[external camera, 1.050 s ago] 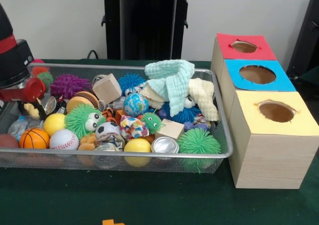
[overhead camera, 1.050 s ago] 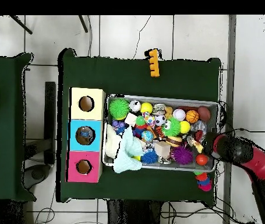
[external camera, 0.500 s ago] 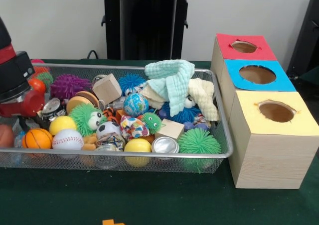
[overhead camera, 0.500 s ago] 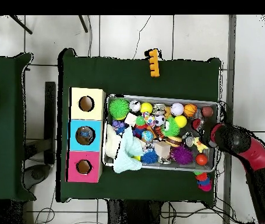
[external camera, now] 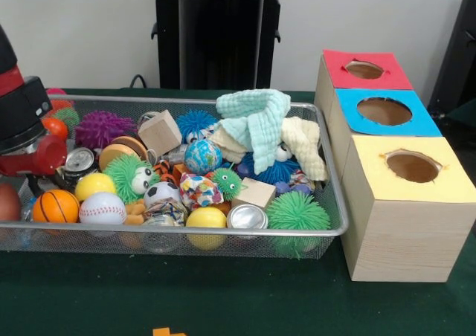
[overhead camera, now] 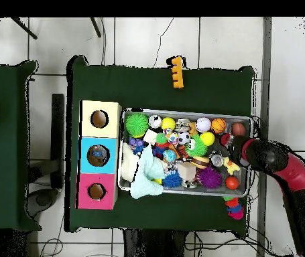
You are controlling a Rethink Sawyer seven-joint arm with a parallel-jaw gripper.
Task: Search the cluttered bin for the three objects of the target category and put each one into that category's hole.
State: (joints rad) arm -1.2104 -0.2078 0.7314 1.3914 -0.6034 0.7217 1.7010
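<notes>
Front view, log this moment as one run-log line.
arm: over bin's end | bin: cluttered | boxes: three holes unblocked

A wire-mesh metal bin [external camera: 327,228] is gleaming on matt green cloth [external camera: 223,299]; a soft quilted towel [external camera: 256,124] is draping beside raw wooden boxes [external camera: 401,239] and a shiny can [external camera: 246,217].

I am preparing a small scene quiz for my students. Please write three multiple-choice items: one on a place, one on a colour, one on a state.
1. Where is the mini basketball?
A. left end of the wire bin
B. inside a box
C. on the green cloth

2. Which colour tops the middle box?
A. red
B. blue
C. yellow

3. How do the washcloths lie?
A. folded flat
B. heaped over toys
C. hanging outside the bin

A: it lies beside the baseball.
B: blue sits between red and yellow.
B: they are piled on the toys.
</notes>
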